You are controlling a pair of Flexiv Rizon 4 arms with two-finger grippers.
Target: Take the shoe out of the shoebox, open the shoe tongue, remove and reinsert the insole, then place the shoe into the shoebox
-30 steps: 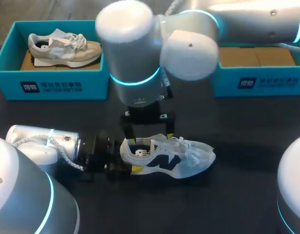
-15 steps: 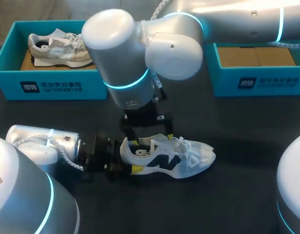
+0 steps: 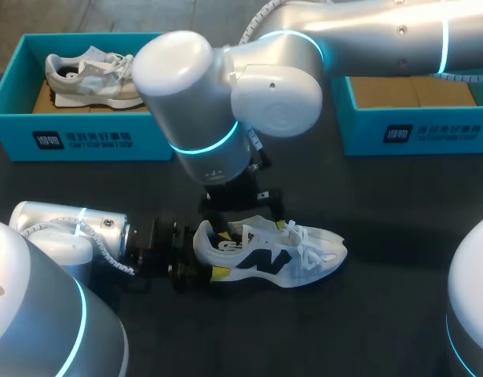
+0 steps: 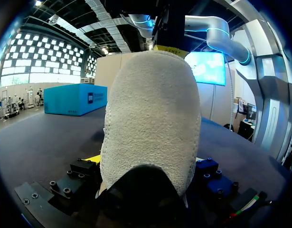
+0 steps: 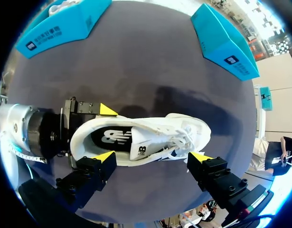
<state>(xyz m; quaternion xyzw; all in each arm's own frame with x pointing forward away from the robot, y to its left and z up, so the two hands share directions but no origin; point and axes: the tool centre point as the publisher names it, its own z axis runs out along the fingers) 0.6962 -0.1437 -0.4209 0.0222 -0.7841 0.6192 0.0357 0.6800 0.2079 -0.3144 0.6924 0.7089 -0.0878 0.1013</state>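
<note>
Right gripper (image 5: 152, 156) lowered, wrist shows whole shoe (image 5: 141, 140)

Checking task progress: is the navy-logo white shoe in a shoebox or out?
Out. The white shoe lies on the table, heel in the left claw, apart from both teal shoeboxes.

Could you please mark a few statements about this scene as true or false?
1. The white shoe lies on the table. True.
2. The left gripper holds the white shoe by its toe. False: its fingers clamp the heel.
3. The right gripper hangs open above the white shoe. True.
4. The left shoebox is empty. False: a beige shoe lies in it.
</note>
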